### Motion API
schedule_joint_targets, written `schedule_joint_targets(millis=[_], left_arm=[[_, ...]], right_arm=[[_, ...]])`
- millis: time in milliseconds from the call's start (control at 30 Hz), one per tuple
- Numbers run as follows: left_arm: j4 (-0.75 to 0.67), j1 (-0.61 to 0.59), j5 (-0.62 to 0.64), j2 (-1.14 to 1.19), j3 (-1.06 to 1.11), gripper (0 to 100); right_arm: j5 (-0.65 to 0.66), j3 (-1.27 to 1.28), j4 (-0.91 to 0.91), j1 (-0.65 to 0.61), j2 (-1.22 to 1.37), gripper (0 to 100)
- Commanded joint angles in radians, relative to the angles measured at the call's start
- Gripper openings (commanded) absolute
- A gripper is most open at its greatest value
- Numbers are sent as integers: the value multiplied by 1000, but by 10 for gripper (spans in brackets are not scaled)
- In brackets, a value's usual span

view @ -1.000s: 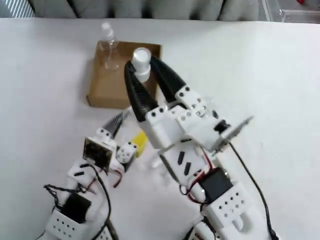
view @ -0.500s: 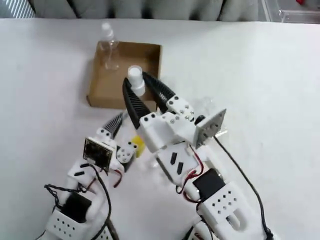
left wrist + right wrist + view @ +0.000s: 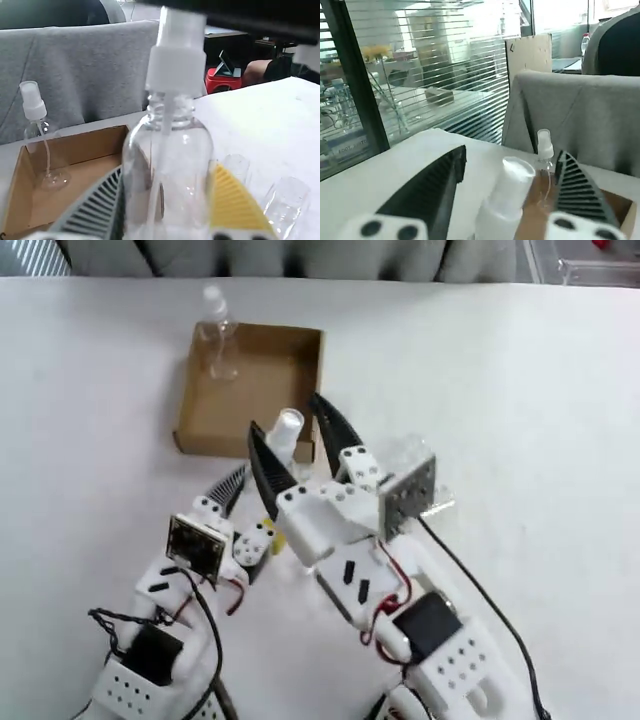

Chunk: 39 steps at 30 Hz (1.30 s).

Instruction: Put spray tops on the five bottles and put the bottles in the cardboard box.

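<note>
My left gripper is shut on a clear bottle, its grey and yellow fingers on either side, just in front of the cardboard box. A white spray top sits on the bottle's neck with its tube down inside. My right gripper hangs over it, and its black fingers stand open on both sides of the spray top with gaps showing. The right wrist view has the spray top between the spread fingers. A second capped bottle stands in the box's far left corner.
Two clear bottles without tops lie on the white table to the right of the held bottle. The left arm's gripper lies partly under the right arm. The table to the right of the box is bare.
The right gripper came down and toward the front with the spray top, set it on the held bottle, and spread its fingers. The left arm kept still.
</note>
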Motion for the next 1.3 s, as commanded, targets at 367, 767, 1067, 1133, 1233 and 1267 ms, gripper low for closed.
schedule_joint_targets(millis=[367,767,1067,1133,1233,1267], left_arm=[[-25,4,-11,-18,-3,20],[-23,4,-11,-18,-3,20],[-23,4,-11,-18,-3,20],[-23,4,-11,-18,-3,20],[-23,4,-11,-18,-3,20],[-23,4,-11,-18,-3,20]], right_arm=[[0,-322,291,99,-79,17],[0,-325,251,203,176,15],[0,-324,213,177,240,15],[-2,-324,213,176,240,15],[-3,-322,213,159,239,15],[-3,-321,214,147,239,15]])
